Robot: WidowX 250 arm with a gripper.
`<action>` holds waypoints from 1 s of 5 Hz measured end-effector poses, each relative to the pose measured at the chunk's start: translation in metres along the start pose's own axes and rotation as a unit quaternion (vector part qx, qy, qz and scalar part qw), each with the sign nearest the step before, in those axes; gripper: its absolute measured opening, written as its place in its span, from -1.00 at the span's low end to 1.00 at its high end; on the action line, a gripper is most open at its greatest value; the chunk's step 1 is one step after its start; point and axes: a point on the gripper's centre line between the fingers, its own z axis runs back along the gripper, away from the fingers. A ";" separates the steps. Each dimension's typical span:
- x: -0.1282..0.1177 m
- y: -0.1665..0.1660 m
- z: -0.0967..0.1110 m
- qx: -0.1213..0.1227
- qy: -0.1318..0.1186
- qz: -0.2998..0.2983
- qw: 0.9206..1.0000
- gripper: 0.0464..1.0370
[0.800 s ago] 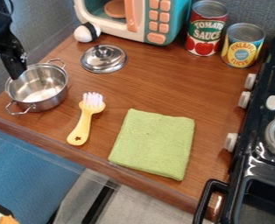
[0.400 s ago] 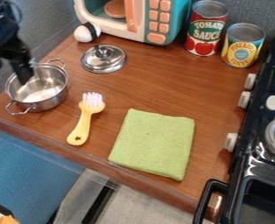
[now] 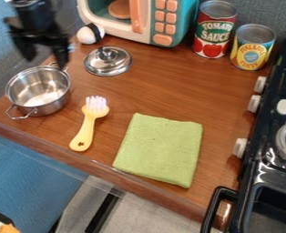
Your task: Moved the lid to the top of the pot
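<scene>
Black gripper [image 3: 45, 55]: fingers observed spread apart, pointing down, somewhat blurred; positioned in the view at the far rim of the steel pot [image 3: 41, 91]. Whether the rim is touched cannot be told. The pot is uncovered, its bare inner base exposed; its two loop handles are set on a line from lower left to upper right. The lid [image 3: 108, 61] is found on the wooden counter [image 3: 170, 91], beside and apart from the pot, knob up; its outline is round, so a long axis cannot be assigned. An orange-brown disc [image 3: 119, 9] is held inside the toy microwave [image 3: 146, 27]. A white ball with a black band [image 3: 90, 34] is noted near the lid. Bare wood is seen between lid and cans [image 3: 215, 29], and a narrower strip between lid and pot. The yellow brush [image 3: 89, 123] and green cloth [image 3: 159, 150] are placed toward the front edge; the right side is bounded by the stove [image 3: 273, 166].
</scene>
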 end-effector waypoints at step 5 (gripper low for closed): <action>0.087 -0.052 -0.068 0.035 0.027 0.038 0.998 0.65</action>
